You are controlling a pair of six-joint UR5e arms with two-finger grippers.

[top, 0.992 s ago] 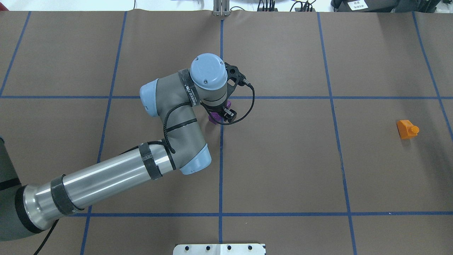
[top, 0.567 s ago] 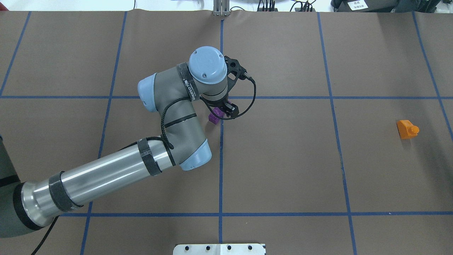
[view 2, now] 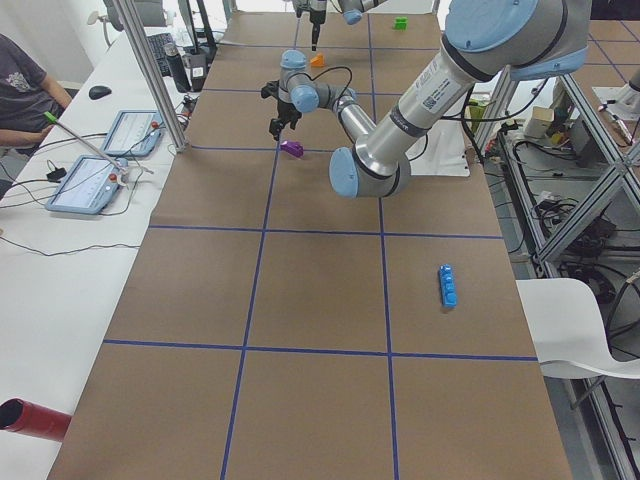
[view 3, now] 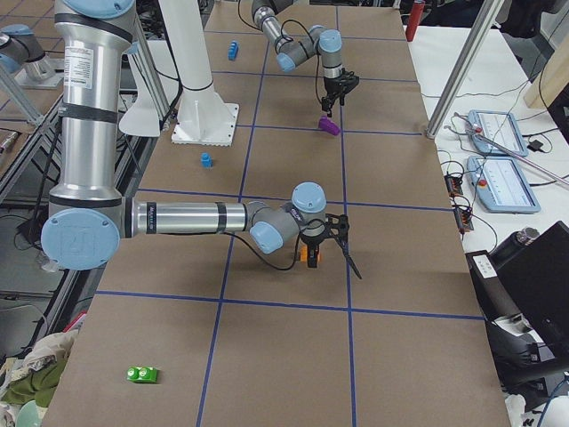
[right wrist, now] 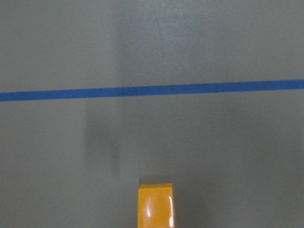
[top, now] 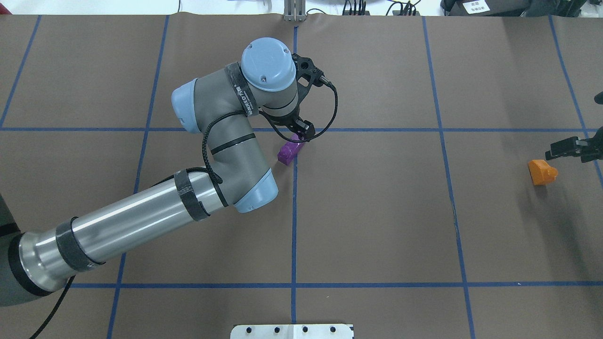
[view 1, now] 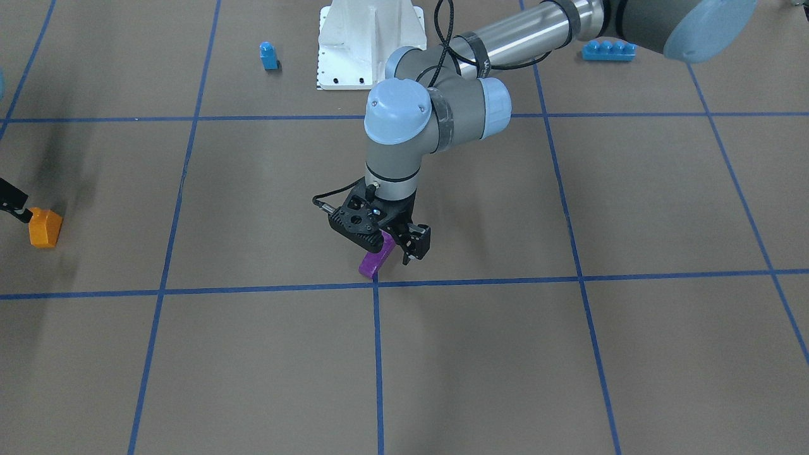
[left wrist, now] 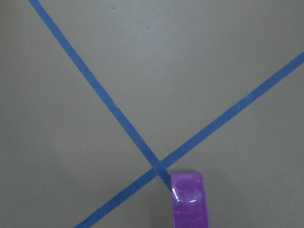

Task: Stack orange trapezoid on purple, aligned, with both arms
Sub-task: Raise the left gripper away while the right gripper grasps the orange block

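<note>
Two blocks, likely light, stiff and slick: orange trapezoid (top: pixel 541 172) sits below the spread, empty right jaws; pinch its flat sides. The purple (top: pixel 288 153) lies under the parted, empty left jaws.

I count two robot arms, the left arm (top: pixel 141 226) and the right arm (view 3: pixel 196 216). There are five toy blocks: one purple block (top: pixel 289 151), one orange trapezoid (top: pixel 541 172), one small blue block (view 1: pixel 268 55), one long blue brick (view 1: pixel 608 50) and one green block (view 3: pixel 142 374).
</note>
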